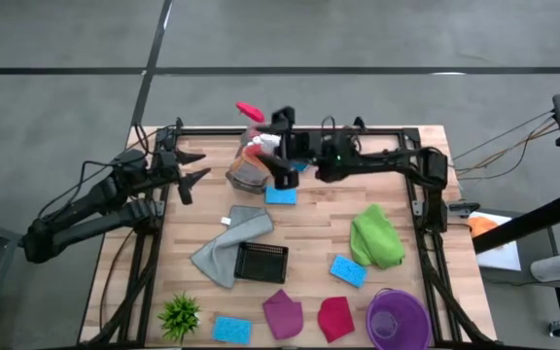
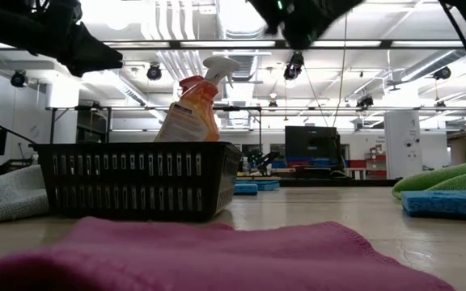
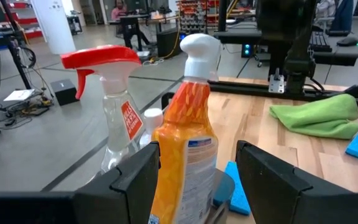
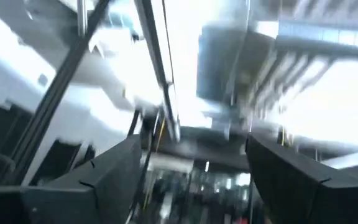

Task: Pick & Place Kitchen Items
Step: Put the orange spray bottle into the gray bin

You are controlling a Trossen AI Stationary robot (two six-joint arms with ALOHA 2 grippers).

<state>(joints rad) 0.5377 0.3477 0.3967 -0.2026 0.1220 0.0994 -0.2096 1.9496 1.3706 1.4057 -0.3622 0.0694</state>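
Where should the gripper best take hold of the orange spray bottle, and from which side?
Probably the narrower upper body, just below the white trigger. The orange spray bottle stands upright, so a level approach from the side suits it. The open left gripper already faces it there. Keep clear of the clear bottle close beside it.

Two spray bottles (image 1: 249, 146) stand together at the table's (image 1: 309, 228) far edge — a basket (image 1: 261, 262) sits mid-table, cloths (image 1: 229, 243) around it.
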